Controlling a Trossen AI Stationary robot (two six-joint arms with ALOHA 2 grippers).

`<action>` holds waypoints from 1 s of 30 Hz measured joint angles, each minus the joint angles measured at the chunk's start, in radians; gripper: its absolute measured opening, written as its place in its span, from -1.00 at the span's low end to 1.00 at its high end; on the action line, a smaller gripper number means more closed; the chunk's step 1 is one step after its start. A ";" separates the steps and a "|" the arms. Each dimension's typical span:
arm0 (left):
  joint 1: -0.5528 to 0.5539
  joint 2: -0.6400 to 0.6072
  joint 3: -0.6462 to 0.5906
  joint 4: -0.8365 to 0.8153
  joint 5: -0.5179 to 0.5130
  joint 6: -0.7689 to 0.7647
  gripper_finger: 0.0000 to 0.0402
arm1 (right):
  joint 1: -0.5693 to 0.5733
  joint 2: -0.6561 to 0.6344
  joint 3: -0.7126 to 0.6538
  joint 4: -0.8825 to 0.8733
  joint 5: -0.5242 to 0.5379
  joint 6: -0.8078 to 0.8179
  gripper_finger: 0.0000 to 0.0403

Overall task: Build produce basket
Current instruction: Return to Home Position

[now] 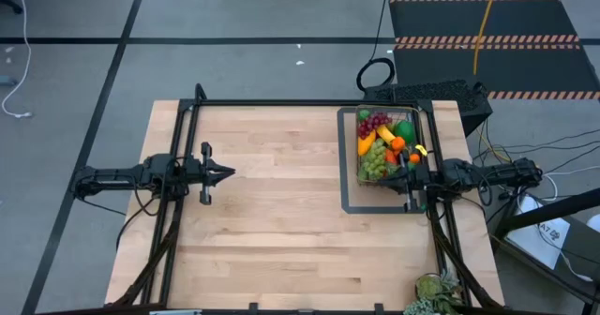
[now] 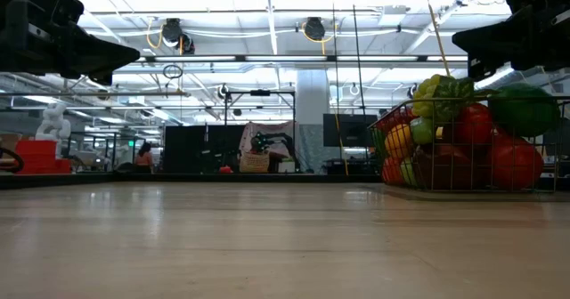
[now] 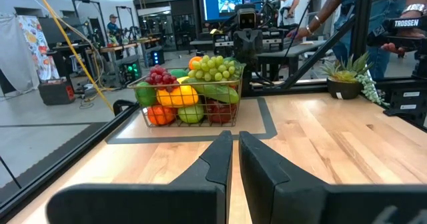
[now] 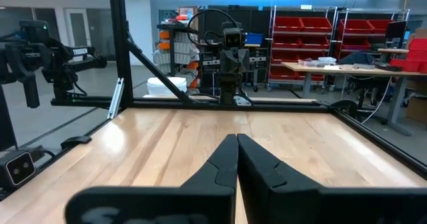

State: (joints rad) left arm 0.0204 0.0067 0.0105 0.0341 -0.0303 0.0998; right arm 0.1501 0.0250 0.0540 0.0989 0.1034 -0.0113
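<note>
Basket [image 1: 389, 146]: dark wire mesh, standing on the wooden counter [image 1: 281, 240] inside a flat dark tray frame [image 1: 343, 165]. It is close to the counter's edge on the right arm's side.

Produce [image 3: 190, 94]: all of it seen is in the basket, heaped above the rim. Red grapes [image 1: 374, 122] lie at one end of the heap. Green grapes [image 1: 374, 158] lie toward the other end, and they top the pile in the left wrist view [image 3: 217, 67]. Orange pieces [image 1: 398, 143] and a yellow piece [image 1: 385, 135] sit between the two bunches. In the low view a large green piece [image 2: 524, 109] sits high in the basket, with a red piece [image 2: 512, 161] below it against the mesh.

Right tool [image 1: 404, 172]: at the basket's rim on the right arm's side and raised above it. Fingers closed tip to tip [image 4: 236, 137], gripping nothing.

Left tool [image 1: 223, 173]: well apart from the basket across bare counter, pointing toward it and raised off the counter. Fingers drawn together with only a slit between them [image 3: 235, 134], empty.

A small potted plant [image 3: 347, 77] stands on the counter beyond the basket, near the edge. People stand in the room behind it, partly cut off by the picture's edge.
</note>
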 joint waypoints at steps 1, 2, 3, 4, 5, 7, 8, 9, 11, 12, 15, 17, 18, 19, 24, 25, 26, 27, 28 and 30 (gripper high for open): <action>0.000 0.000 0.000 0.000 0.000 0.000 -0.85 | 0.000 -0.008 0.000 -0.001 0.000 0.000 -1.00; 0.000 0.000 0.000 0.000 0.000 0.000 -0.85 | -0.001 -0.017 0.000 -0.001 0.000 0.000 -1.00; 0.000 0.000 0.000 0.000 0.000 0.000 -0.85 | -0.003 -0.025 0.000 0.000 0.000 0.000 -1.00; 0.000 0.000 0.000 0.000 0.000 0.000 -0.85 | -0.007 -0.024 0.000 0.007 0.000 0.000 -1.00; 0.000 0.000 0.000 0.000 0.000 0.000 -0.85 | -0.009 -0.024 0.000 0.008 0.000 0.000 -1.00; 0.000 0.000 0.000 0.000 0.000 0.000 -0.85 | -0.017 -0.024 0.000 0.007 0.000 0.000 -1.00; 0.000 0.000 0.000 0.000 0.000 0.000 -0.85 | -0.024 -0.024 0.000 0.003 -0.001 0.000 -1.00; 0.000 0.000 0.000 0.000 0.000 0.000 -0.85 | -0.036 -0.024 0.000 -0.001 -0.002 0.000 -1.00; 0.000 0.000 0.000 0.000 0.000 0.000 -0.85 | -0.075 -0.024 0.000 0.001 -0.002 0.000 -1.00; 0.000 0.000 0.000 0.000 0.000 0.000 -0.85 | -0.102 -0.024 0.000 0.001 -0.002 0.000 -1.00; 0.000 0.000 0.000 0.000 0.000 0.000 -0.85 | -0.181 -0.024 0.000 0.001 0.000 0.000 -1.00; 0.000 0.000 0.000 0.000 0.000 0.000 -0.85 | -0.209 -0.024 0.000 0.001 0.002 0.000 -1.00; 0.000 0.000 0.000 0.000 0.000 0.000 -0.85 | -0.215 -0.024 0.000 0.001 0.002 0.000 -1.00; 0.000 0.000 0.000 0.000 0.000 0.000 -0.85 | -0.214 -0.024 0.000 0.001 0.003 0.000 -1.00; 0.000 0.000 0.000 0.000 0.000 0.000 -0.85 | -0.187 -0.024 0.000 0.001 0.001 0.000 -1.00; 0.000 0.000 0.000 0.000 0.000 0.000 -0.85 | -0.181 -0.024 0.000 0.001 0.001 0.000 -1.00; 0.000 0.000 0.000 0.000 0.000 0.000 -0.85 | -0.176 -0.024 0.000 0.001 0.001 0.000 -1.00; 0.000 0.000 0.000 0.000 0.000 0.000 -0.85 | -0.171 -0.024 0.000 0.001 0.000 0.000 -1.00; 0.000 0.000 0.000 0.000 0.000 0.000 -0.85 | -0.168 -0.024 0.000 0.001 0.000 0.000 -1.00; 0.000 0.000 0.000 0.000 0.000 0.000 -0.85 | -0.167 -0.024 0.000 0.001 0.000 0.000 -1.00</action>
State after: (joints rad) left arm 0.0202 0.0067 0.0105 0.0341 -0.0303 0.1000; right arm -0.0169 0.0015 0.0540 0.1001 0.1032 -0.0113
